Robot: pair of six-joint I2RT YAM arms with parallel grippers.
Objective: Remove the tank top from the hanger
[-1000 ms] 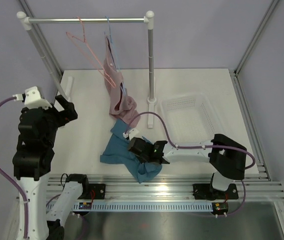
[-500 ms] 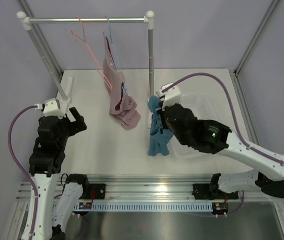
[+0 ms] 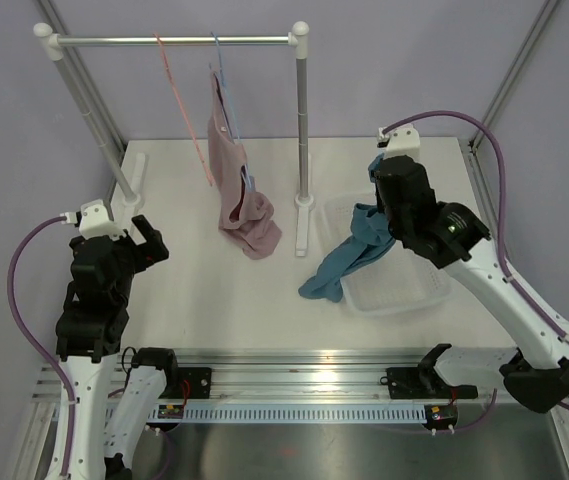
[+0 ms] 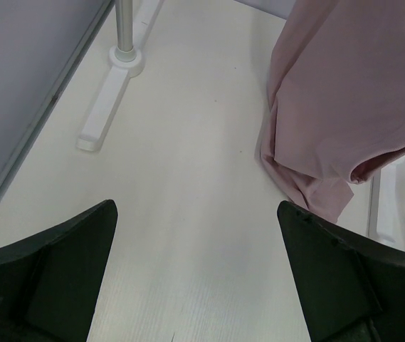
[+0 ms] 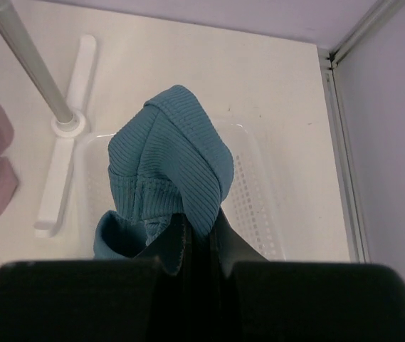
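The teal tank top (image 3: 349, 255) hangs from my right gripper (image 3: 380, 190), which is shut on a bunch of its ribbed fabric (image 5: 170, 157). The jaws of the right gripper (image 5: 198, 222) are pressed together on it. The top's lower end drapes over the left rim of the white basket (image 3: 404, 295) onto the table. The bare pink hanger (image 3: 186, 118) hangs edge-on from the rail at the back left, away from the top. My left gripper (image 3: 140, 236) is open and empty (image 4: 195, 211) above the table at the left.
A dusty pink garment (image 3: 236, 190) hangs on a light blue hanger (image 3: 218, 70) at the rail's middle, also in the left wrist view (image 4: 344, 107). The rack's right post (image 3: 302, 120) and its foot (image 5: 63, 178) stand beside the basket (image 5: 259, 185).
My right arm carried the tank top from the near table up and right, over the basket. The pink hanger swung to edge-on. My left arm lowered.
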